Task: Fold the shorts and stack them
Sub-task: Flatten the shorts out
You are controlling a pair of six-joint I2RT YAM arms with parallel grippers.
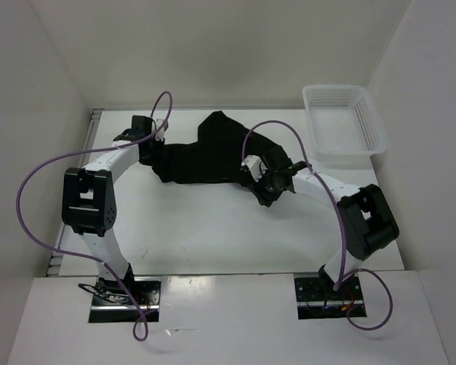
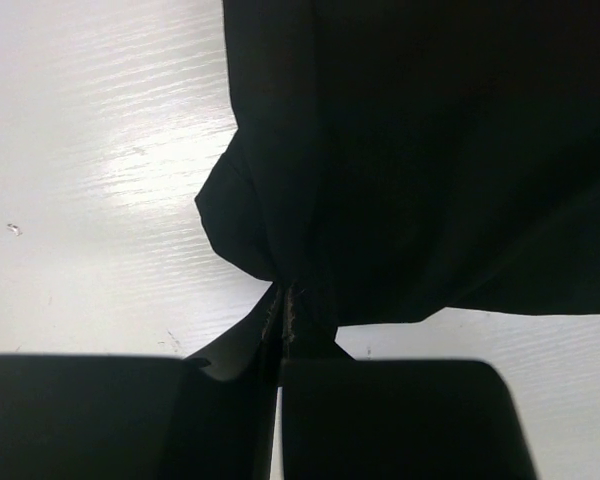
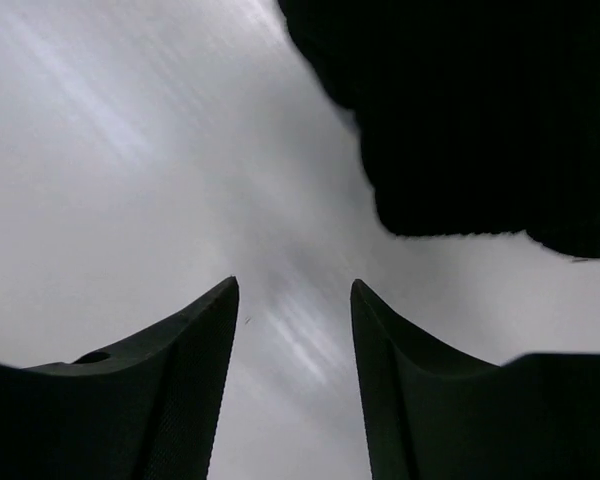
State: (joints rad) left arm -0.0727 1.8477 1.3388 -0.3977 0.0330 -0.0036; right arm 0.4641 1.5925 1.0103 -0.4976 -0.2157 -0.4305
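Left gripper point(image 2: 285, 300) is clamping a bunched edge of the shorts point(image 1: 205, 156), with fabric pinched at its tips and spreading away ahead of it over the table point(image 1: 213, 228). Right gripper point(image 3: 292, 290) is hovering with jaws apart and nothing between them; the nearest lobe of cloth is lying ahead and off to the right of its tips, not touching. Shorts' long axis is running from one gripper across to the other, so I'm reckoning the right arm, nearer the free end, needs to shift forward-right before pinching.
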